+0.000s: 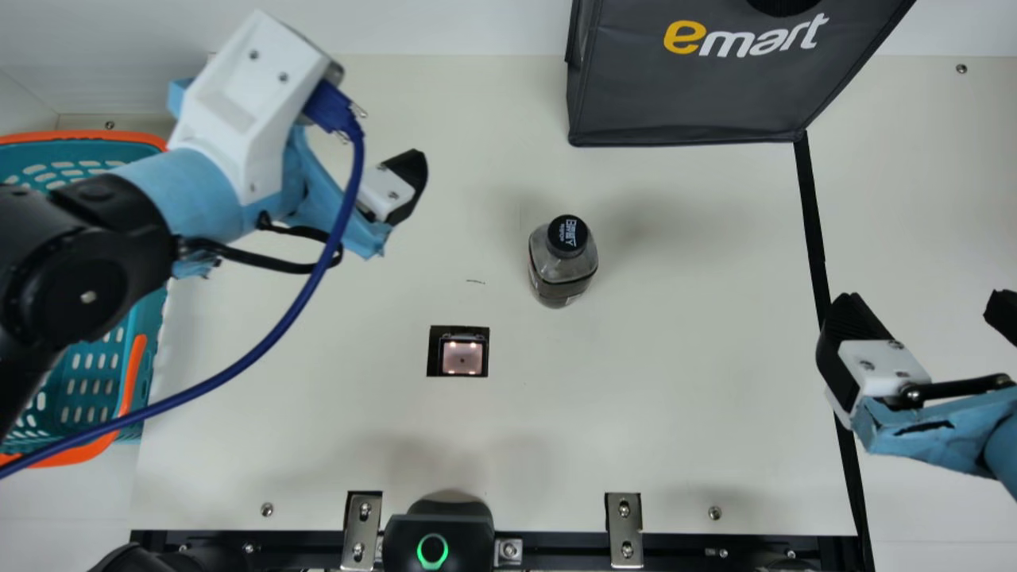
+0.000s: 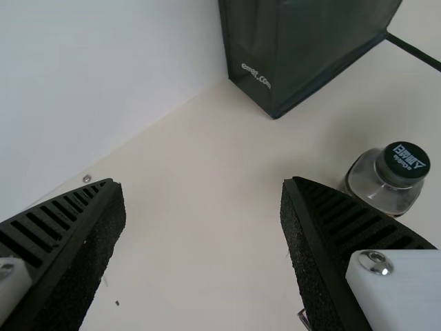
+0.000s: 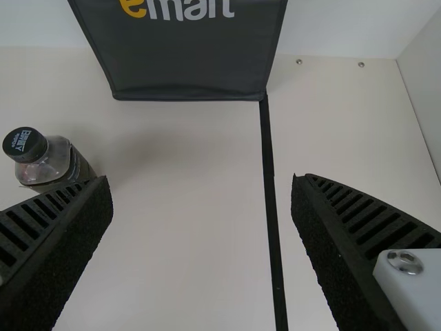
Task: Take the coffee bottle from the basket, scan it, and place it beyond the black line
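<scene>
This looks like a robotics lab mimicking a shop checkout: robot arm (image 1: 87, 270), inset scanner (image 1: 462, 357), shopping basket (image 1: 133, 373), shopping bag (image 1: 683, 95).

One bottle (image 1: 560, 274), one basket (image 1: 87, 136), one bag (image 1: 691, 95), one black line (image 1: 811, 214)

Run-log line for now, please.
coffee bottle: upright on table, between basket and black line | left gripper: open, empty | right gripper: open, empty | scan: cannot tell | placement beyond line: not yet done

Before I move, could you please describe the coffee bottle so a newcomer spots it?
Start at the dark shopping bag. The coffee bottle stands in front of it, left of the black line. Unlike the flat scanner window, it is upright with a black cap.
</scene>
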